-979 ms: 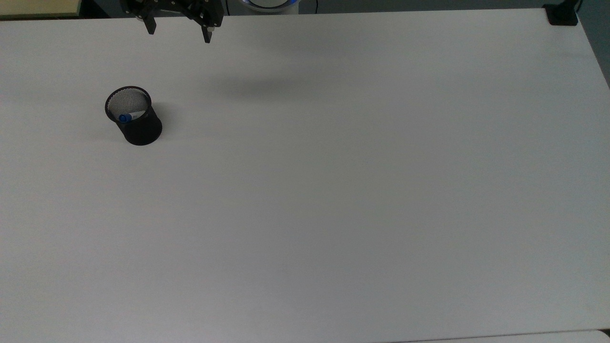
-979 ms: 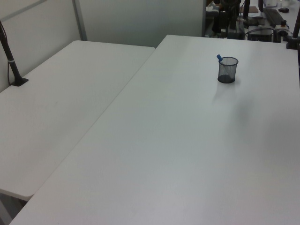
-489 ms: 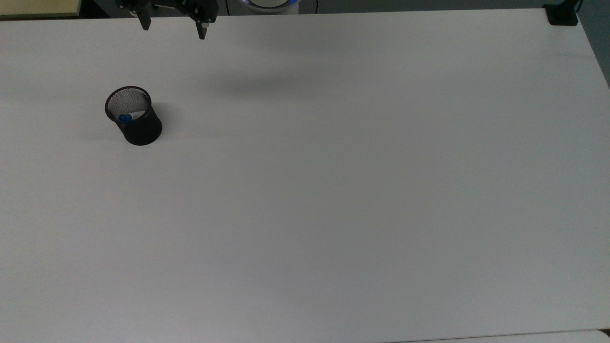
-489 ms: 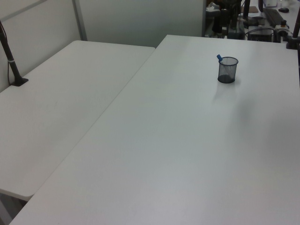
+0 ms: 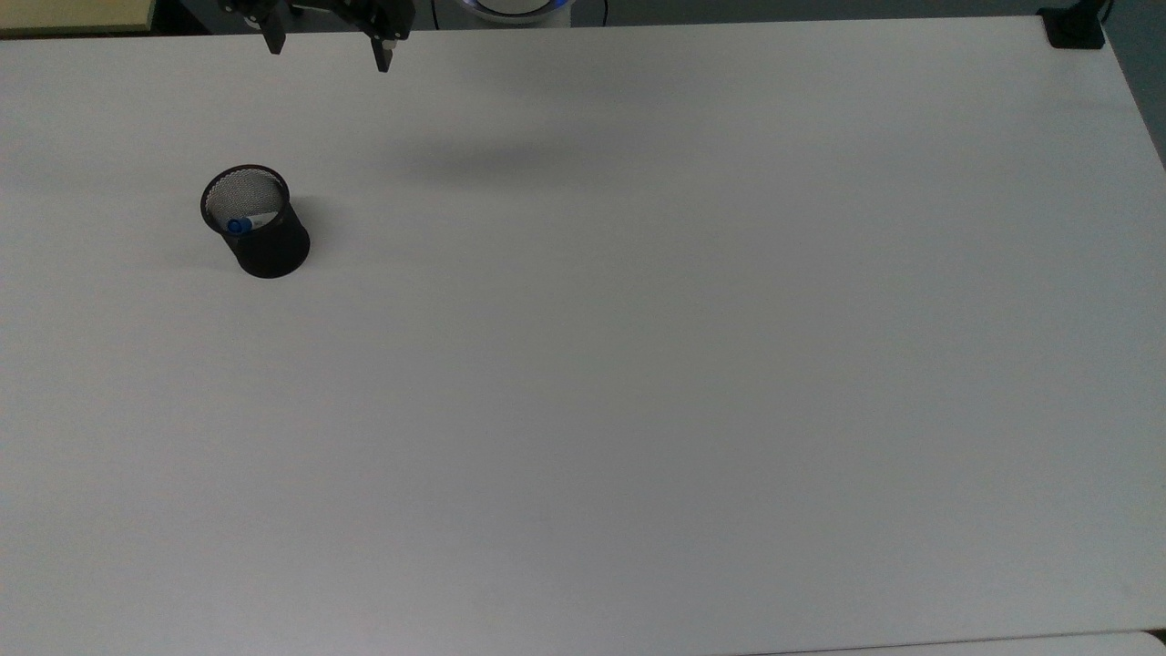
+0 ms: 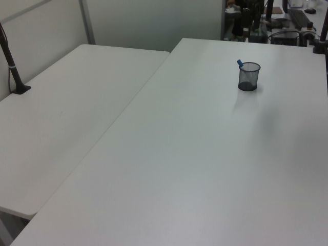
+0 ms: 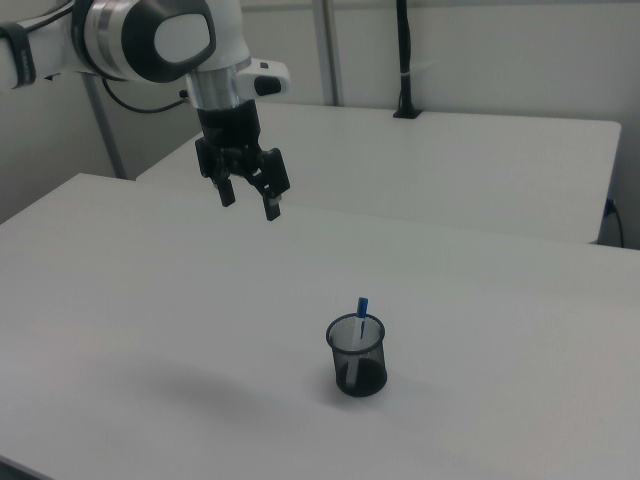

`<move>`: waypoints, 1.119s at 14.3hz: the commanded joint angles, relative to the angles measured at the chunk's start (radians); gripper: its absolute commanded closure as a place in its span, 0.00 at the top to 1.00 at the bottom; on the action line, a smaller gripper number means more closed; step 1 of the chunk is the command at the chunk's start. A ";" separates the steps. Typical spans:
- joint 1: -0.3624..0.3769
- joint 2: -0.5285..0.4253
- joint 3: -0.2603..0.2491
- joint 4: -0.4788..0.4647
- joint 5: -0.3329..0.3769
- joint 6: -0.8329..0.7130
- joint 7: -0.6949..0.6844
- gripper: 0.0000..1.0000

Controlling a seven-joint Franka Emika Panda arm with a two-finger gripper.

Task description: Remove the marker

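White worktop. Marker upright in black mesh cup, blue cap above rim. My claw high, well apart, fingers spread, empty. Approach step: next, align above cap, descend, pinch.

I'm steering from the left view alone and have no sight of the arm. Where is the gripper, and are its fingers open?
Observer: The gripper hangs high above the table, fingers spread open and holding nothing.
Operator: Is it over the mesh cup?
Observer: No. In the top view the gripper sits at the table's far edge, up and to the right of the mesh cup.
Operator: How does the marker stand?
Observer: The marker leans on the rim, blue end poking above it.
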 commanded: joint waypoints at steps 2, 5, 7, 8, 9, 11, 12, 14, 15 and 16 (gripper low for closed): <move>-0.047 -0.011 -0.004 0.005 -0.003 -0.050 -0.029 1.00; -0.045 -0.008 -0.001 0.003 -0.003 -0.060 -0.039 1.00; -0.048 -0.008 -0.001 0.003 -0.003 -0.062 -0.039 1.00; -0.048 -0.008 -0.001 0.003 -0.003 -0.062 -0.039 1.00; -0.048 -0.008 -0.001 0.005 -0.003 -0.062 -0.039 1.00; -0.050 -0.010 -0.006 0.006 0.000 -0.060 -0.051 1.00; -0.055 -0.011 -0.006 0.006 0.001 -0.062 -0.061 1.00; -0.065 -0.011 -0.006 0.008 0.006 -0.060 -0.063 1.00; -0.067 -0.011 -0.006 0.009 0.007 -0.059 -0.063 1.00; -0.070 -0.011 -0.006 0.008 0.007 -0.057 -0.063 1.00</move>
